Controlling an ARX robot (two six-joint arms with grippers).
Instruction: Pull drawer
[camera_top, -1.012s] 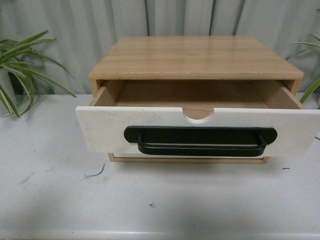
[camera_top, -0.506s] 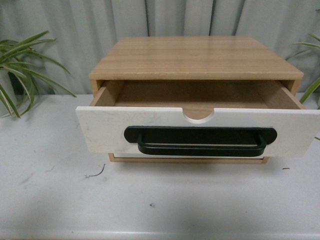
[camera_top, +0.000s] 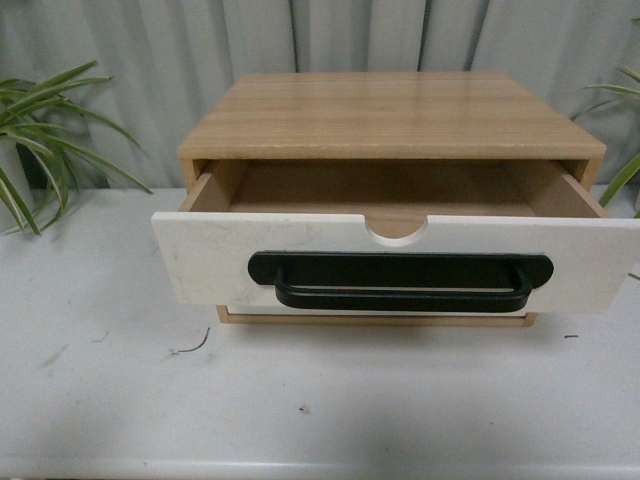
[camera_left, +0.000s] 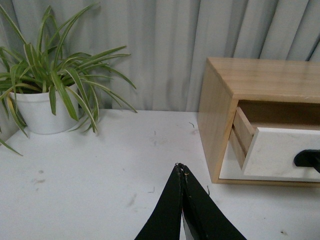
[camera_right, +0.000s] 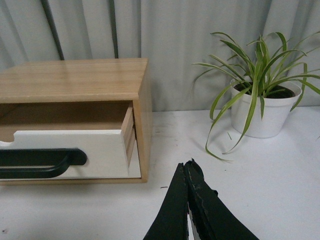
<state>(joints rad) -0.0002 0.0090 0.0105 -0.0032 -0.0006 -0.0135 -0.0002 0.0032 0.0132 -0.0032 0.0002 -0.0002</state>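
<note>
Nearest, both hands, left (camera_left: 181, 167) and right (camera_right: 187, 165), were pressed together over the counter (camera_top: 320, 400), short of the cabinet (camera_top: 392, 112). Beyond, the drawer (camera_top: 200, 255) stood well out of the cabinet, handle (camera_top: 400, 281) free. The pull looked finished; nothing seemed left but resting.

A light wooden cabinet (camera_top: 392, 115) with a flat grained top stands on a scuffed white tabletop (camera_top: 300, 400). Behind it hangs a pale grey pleated curtain (camera_top: 150, 60). 2 striped green spider plants in white round pots sit on the table, 1 (camera_left: 42, 107) off each side (camera_right: 260, 107) of the cabinet, near the curtain.
</note>
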